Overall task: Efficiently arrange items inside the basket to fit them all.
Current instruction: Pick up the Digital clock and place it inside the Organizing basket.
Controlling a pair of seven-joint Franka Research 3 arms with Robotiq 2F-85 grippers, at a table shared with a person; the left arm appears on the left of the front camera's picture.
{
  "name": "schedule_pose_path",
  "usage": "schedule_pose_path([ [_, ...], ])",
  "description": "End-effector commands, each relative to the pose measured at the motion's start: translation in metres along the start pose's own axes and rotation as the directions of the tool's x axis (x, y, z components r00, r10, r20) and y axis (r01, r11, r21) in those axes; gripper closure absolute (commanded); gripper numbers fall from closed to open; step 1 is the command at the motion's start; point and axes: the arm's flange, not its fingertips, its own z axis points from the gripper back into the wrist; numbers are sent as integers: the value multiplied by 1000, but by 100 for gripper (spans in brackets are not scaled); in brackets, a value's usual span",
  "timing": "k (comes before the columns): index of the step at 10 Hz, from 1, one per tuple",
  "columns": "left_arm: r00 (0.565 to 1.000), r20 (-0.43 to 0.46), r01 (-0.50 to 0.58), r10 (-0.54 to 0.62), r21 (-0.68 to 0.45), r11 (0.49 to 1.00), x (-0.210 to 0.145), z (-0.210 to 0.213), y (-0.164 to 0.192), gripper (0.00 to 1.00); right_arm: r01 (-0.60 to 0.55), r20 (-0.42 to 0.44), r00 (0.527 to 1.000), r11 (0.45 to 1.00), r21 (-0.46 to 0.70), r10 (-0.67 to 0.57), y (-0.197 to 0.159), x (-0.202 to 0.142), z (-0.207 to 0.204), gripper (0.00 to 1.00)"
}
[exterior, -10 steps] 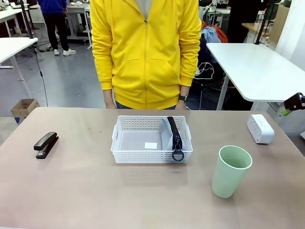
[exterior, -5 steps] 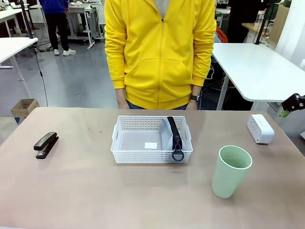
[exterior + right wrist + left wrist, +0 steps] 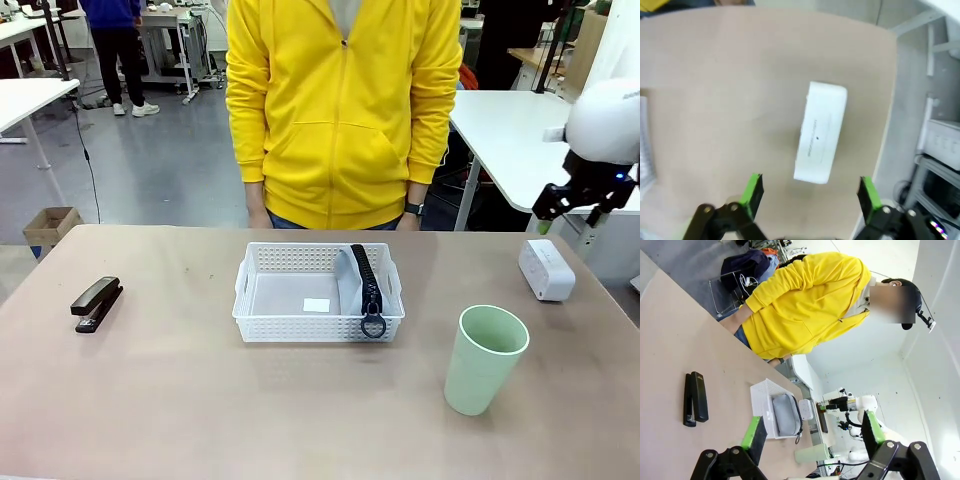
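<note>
My right gripper (image 3: 810, 185) is open, green pads spread wide, hanging over the small white box (image 3: 821, 131), which lies flat near the far right corner of the tabletop (image 3: 200, 400). The box sits below my fingers, not touched as far as I can tell. The right wrist view is blurred, so the print on the box lid is unreadable. In the front view that arm is cut off by the right edge and its fingers are a dark lump, hard to separate. My left gripper (image 3: 812, 425) is open too and holds nothing; it is off above the left side, well apart from everything. The white basket (image 3: 300, 328) is mid-table, toward the far edge. The grey pouch (image 3: 362, 280) stands on edge against its right wall, zipper up, ring pull hanging over the near rim; its lower part is hidden by the lattice. A small white label (image 3: 316, 305) lies on the basket floor. The black stapler (image 3: 96, 303) is near the left edge. The pale green cup (image 3: 484, 358) stands upright toward the near right. A person in a yellow hoodie (image 3: 340, 110) stands at the far edge, hands hidden behind the table.
</note>
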Motion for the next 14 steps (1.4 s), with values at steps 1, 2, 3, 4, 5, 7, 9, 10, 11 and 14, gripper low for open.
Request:
schedule_pose_path([
  [1,1000,13,21,-20,-23,1000,1,0,-1,0,36,-47,998,999,42,-34,-8,19,-1,0],
  [2,1000,13,21,-20,-23,1000,1,0,-1,0,50,-38,998,997,62,-47,-10,20,-1,0],
  [3,1000,13,21,-20,-23,1000,1,0,-1,0,38,-39,999,997,67,-36,-12,20,-2,0],
  [4,1000,13,21,-20,-23,1000,1,0,-1,0,38,-49,998,996,76,-34,-12,21,-6,0],
  [5,1000,13,21,-20,-23,1000,1,0,-1,0,37,-56,998,997,74,-33,-12,21,-8,0],
  [7,1000,13,21,-20,-23,1000,1,0,-1,0,16,-56,998,997,69,-12,-11,19,-11,0],
  [9,1000,13,21,-20,-23,1000,1,0,-1,0,20,-80,997,999,34,-18,-11,19,-33,0],
  [10,1000,13,21,-20,-23,1000,1,0,-1,0,10,-107,994,999,44,-6,-10,20,-45,0],
  [11,1000,13,21,-20,-23,1000,1,0,-1,0,27,-140,990,999,33,-22,-11,21,-56,0],
  [14,1000,13,21,-20,-23,1000,1,0,-1,0,38,-194,981,998,43,-29,-8,30,-86,0],
])
